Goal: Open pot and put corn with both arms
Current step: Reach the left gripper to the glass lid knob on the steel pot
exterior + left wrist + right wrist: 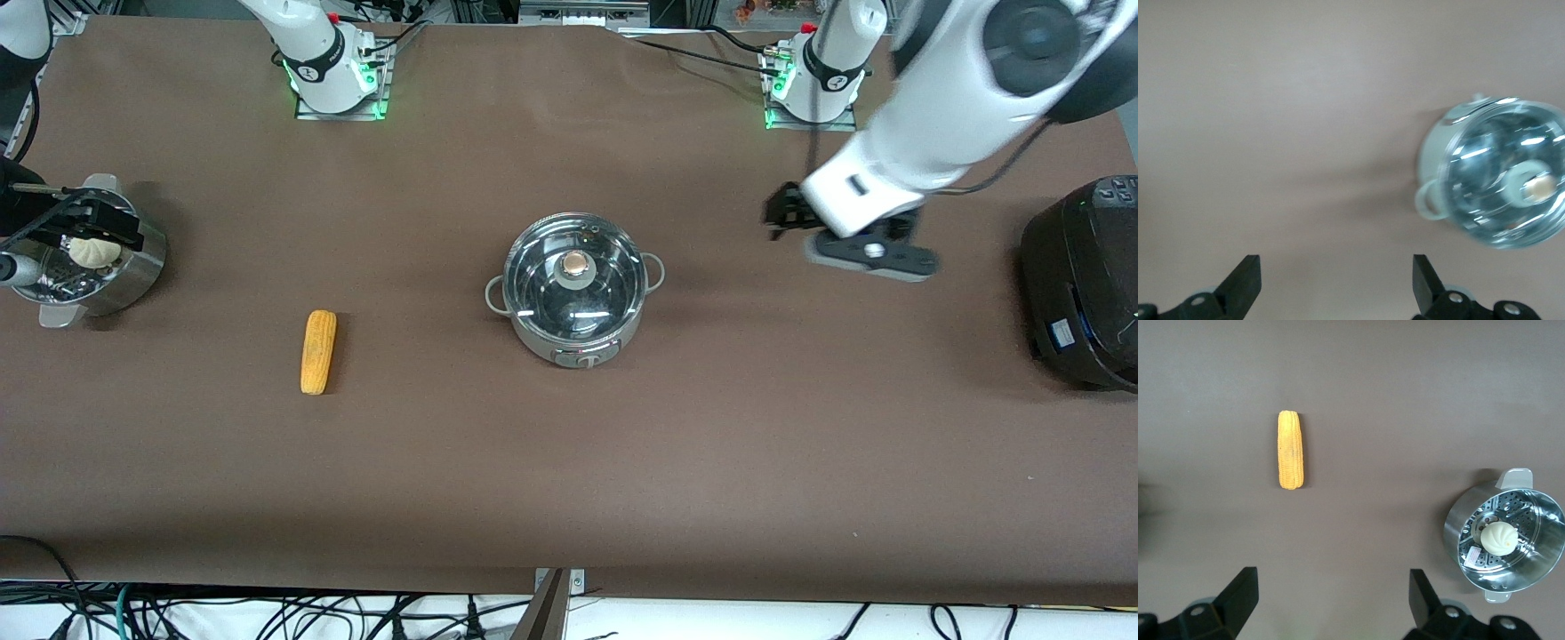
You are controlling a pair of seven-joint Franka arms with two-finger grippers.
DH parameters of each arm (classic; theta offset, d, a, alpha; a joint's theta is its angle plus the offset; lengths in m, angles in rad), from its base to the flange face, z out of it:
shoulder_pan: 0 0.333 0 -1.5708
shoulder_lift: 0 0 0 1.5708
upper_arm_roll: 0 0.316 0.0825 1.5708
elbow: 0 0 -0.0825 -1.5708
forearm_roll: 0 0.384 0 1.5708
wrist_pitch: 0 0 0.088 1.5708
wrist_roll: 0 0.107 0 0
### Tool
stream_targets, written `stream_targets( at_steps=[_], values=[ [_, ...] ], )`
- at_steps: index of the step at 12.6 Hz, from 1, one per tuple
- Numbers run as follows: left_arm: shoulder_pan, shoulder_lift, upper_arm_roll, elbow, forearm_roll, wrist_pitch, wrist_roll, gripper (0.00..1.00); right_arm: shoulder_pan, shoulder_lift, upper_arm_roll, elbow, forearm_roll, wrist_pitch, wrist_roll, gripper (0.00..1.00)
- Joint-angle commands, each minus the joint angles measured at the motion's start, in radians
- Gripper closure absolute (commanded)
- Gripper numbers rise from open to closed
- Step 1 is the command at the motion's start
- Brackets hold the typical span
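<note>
Table [569, 498]: brown cover, fills nearly the whole front frame. Nothing on it is stacked; each thing lies apart with bare table around it, which I judge leaves room for a straight top-down approach.

Cooker [1086, 280]: large, black, at the right edge of the front frame, toward the left arm's end. Not part of the task; well apart from the pot.

Pot [575, 289]: centre of the front frame, upright, glass lid [574, 276] on, copper knob [575, 263] in the lid's middle. Loop handles point toward the two arm ends, so the knob is the obvious hold for lifting. In the left wrist view the pot sits at the right edge, mid-height.

Steamer [93, 267]: left edge of the front frame, a white bun [93, 252] inside. Lower right in the right wrist view.

Corn [318, 351]: lies flat on the table, left of centre and slightly lower in the front frame than the pot, between steamer and pot, touching neither. Long axis runs roughly up-down in the frame.

Left gripper [778, 213]: right of centre, upper half of the front frame, over bare table between pot and cooker. Fingers spread wide, released, holding nothing. Judged to be lining up for the lid, not yet over it.

Right gripper [1331, 597]: over the steamer at the left frame edge. Released, fingers apart. Its camera has the corn in the upper left, so the corn is probably its job once the lid is off.

Lid not yet lifted; corn untouched.
</note>
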Motion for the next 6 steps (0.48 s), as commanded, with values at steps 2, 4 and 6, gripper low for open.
stream_targets(
  at_steps=[2,4,6],
  values=[
    [-0.256,0.294,0.015,0.258,0.008,0.054,-0.468,0.00,-0.008,0.013,-0.002,0.024,0.017,-0.006,-0.006,0.00],
    [-0.321,0.362,0.013,0.252,0.008,0.157,-0.512,0.00,-0.002,0.112,0.004,0.017,0.022,0.006,-0.017,0.00],
    [-0.363,0.438,0.013,0.252,0.020,0.236,-0.509,0.00,0.002,0.134,0.007,0.008,0.104,0.022,-0.020,0.00]
  ],
)
